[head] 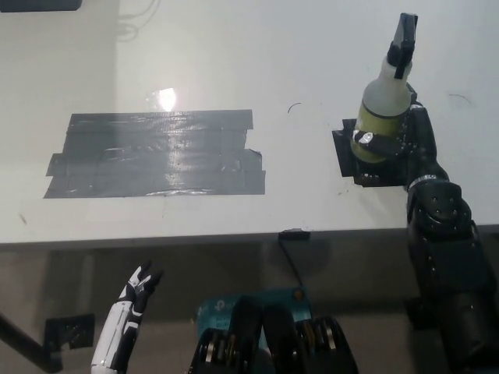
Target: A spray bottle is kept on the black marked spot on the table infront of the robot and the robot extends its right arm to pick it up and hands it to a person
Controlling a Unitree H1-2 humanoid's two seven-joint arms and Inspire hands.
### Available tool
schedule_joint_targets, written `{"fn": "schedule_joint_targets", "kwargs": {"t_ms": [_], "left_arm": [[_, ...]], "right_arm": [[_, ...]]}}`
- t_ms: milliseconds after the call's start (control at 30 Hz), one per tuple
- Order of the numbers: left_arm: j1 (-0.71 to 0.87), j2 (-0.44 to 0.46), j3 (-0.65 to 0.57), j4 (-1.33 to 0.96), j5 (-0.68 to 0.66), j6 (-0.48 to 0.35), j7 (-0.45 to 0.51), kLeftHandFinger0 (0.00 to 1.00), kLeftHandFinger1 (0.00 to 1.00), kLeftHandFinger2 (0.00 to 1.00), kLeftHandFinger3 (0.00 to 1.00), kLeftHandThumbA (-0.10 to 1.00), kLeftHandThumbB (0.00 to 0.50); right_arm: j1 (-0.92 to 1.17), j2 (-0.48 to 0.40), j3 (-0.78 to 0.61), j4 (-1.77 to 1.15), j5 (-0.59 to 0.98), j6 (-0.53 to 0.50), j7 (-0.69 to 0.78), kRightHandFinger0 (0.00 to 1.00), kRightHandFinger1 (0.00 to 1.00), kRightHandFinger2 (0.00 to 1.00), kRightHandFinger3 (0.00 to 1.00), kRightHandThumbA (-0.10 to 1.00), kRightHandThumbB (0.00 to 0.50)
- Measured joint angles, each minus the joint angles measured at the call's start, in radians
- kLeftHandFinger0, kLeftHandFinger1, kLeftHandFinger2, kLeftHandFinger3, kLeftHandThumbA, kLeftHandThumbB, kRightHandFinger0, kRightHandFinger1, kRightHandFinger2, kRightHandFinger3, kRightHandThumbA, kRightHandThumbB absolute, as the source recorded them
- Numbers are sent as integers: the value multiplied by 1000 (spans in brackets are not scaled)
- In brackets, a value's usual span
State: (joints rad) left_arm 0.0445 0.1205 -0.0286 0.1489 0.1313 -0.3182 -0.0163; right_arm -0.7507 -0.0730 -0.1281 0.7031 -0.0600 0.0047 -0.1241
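Spray bottle (381, 109) of translucent plastic, standing upright on the black tape square (348, 154), is gripped by the black right robot hand (398, 139), while lifting and handover are judged outstanding.

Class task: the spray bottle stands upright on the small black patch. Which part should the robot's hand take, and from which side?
Take the spray bottle round its wide, rounded body, not the thin neck or trigger head. It stands upright, so a sideways wrap from the robot's right suits it, and that is how the right hand holds it. The left hand rests low.
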Motion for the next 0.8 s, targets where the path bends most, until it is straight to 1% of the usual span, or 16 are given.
{"fn": "schedule_joint_targets", "kwargs": {"t_ms": [33,67,133,167,200,233,267,300,333,367,400,433,500,533,567,800], "left_arm": [[0,0,0,0,0,0,0,1000,930,879,1000,1000,424],[0,0,0,0,0,0,0,1000,927,876,1000,1000,424],[-1,0,0,0,0,0,0,1000,921,867,1000,1000,423],[-2,0,0,0,0,0,0,1000,921,867,1000,1000,423],[-3,0,0,0,0,0,0,1000,922,866,1000,1000,418],[-4,0,0,0,0,0,0,1000,922,866,1000,1000,418],[-4,0,0,0,0,0,0,1000,922,867,1000,1000,418],[-5,0,0,0,0,0,0,1000,922,867,1000,1000,418],[-5,0,0,0,0,0,0,1000,917,866,1000,1000,411],[-6,0,0,0,0,0,0,1000,916,863,1000,1000,414],[-6,0,0,0,0,0,0,1000,914,861,1000,1000,411],[-6,0,0,0,0,0,0,1000,914,858,1000,1000,414],[-6,0,0,0,0,0,0,1000,912,853,1000,1000,411],[-6,0,0,0,0,0,0,1000,913,853,1000,1000,411],[-7,0,0,0,0,0,0,1000,914,852,1000,1000,411],[-13,0,0,0,-1,0,-1,1000,903,833,1000,1000,417]], "right_arm": [[-5,0,0,9,3,-3,0,1000,1000,1000,1000,1000,361],[-10,-1,1,20,6,-8,-1,1000,1000,1000,1000,923,369],[-21,-1,-1,41,11,-27,-2,1000,1000,1000,1000,850,363],[-24,-1,-1,51,13,-41,-3,1000,1000,1000,1000,850,363],[-26,-1,-1,56,12,-49,-6,841,846,915,988,668,341],[-27,-1,0,59,10,-56,-10,841,846,915,988,668,341],[-27,-1,2,59,8,-59,-17,293,327,426,478,297,289],[-27,-1,4,59,6,-61,-22,65,115,218,252,131,254],[-27,-1,7,60,2,-64,-28,3,106,340,306,-91,225],[-28,-1,17,64,-8,-67,-47,1,134,411,370,-98,209],[-28,-1,22,66,-15,-69,-57,0,158,514,494,-100,200],[-28,0,31,70,-23,-70,-67,0,163,547,535,-100,195],[-29,-1,43,77,-36,-76,-85,0,177,589,626,-100,187],[-30,-1,46,80,-38,-78,-91,0,183,596,632,-100,178],[-30,0,49,85,-40,-83,-97,0,153,558,636,-100,171],[-32,1,59,106,-44,-117,-128,0,195,617,718,-100,156]]}}
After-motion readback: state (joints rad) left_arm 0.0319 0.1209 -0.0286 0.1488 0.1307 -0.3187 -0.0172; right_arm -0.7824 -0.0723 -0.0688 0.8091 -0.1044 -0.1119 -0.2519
